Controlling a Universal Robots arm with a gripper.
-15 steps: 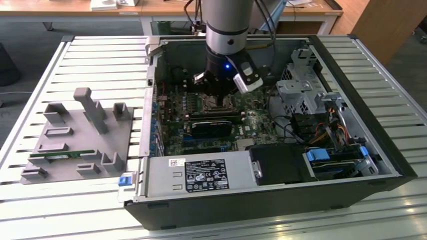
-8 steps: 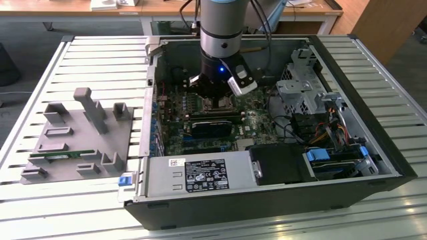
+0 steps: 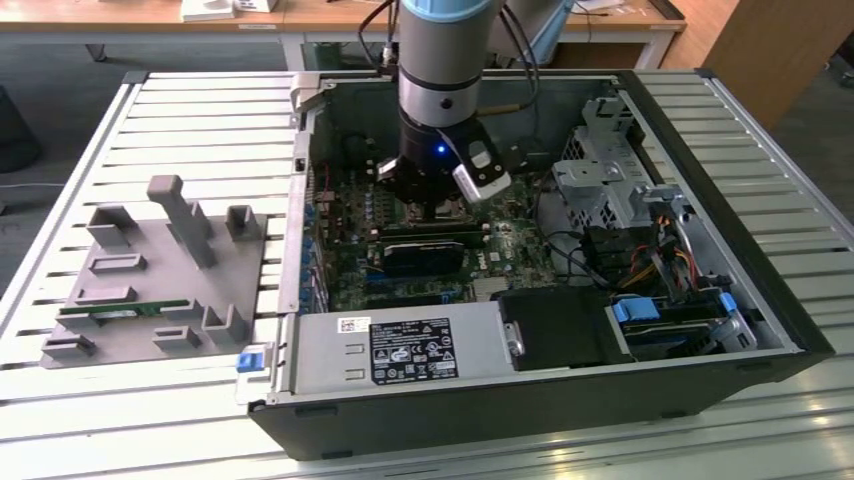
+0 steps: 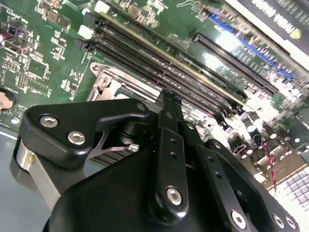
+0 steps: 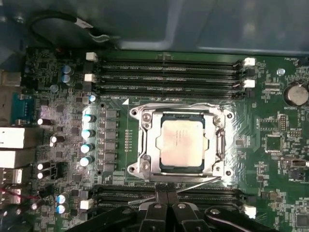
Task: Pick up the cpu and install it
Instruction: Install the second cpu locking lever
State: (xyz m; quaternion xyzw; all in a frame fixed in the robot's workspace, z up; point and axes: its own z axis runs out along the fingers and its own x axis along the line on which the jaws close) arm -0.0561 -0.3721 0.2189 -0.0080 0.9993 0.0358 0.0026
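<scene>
CPU seated in the socket

The cpu, a flat square chip with a shiny silver top, lies level inside the metal-framed socket, centred between its edges.

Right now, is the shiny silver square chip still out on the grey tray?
No. In the first wrist view the shiny silver square chip lies inside the metal-framed socket on the green motherboard.
</scene>
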